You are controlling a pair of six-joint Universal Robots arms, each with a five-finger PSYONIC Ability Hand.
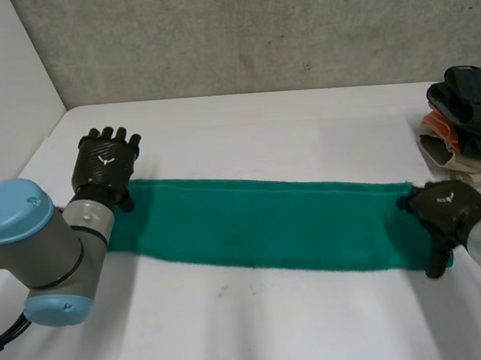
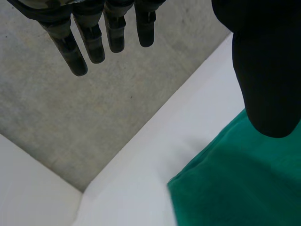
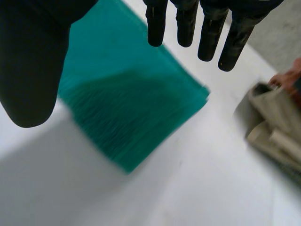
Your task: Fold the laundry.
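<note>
Towel (image 1: 268, 223) is laid in a long strip across table (image 1: 258, 326), prob soft n light, best pinched at short-end corners. Left hand (image 1: 105, 165) & right hand (image 1: 448, 208) are seen spread at its ends, nothing held.

The head camera looked down from behind and between the arms across the whole white surface (image 1: 258, 326). Each wrist camera hung close, sighting along the left hand (image 2: 91, 42) or right hand (image 3: 210, 33); all three shared the green towel (image 1: 268, 223).
</note>
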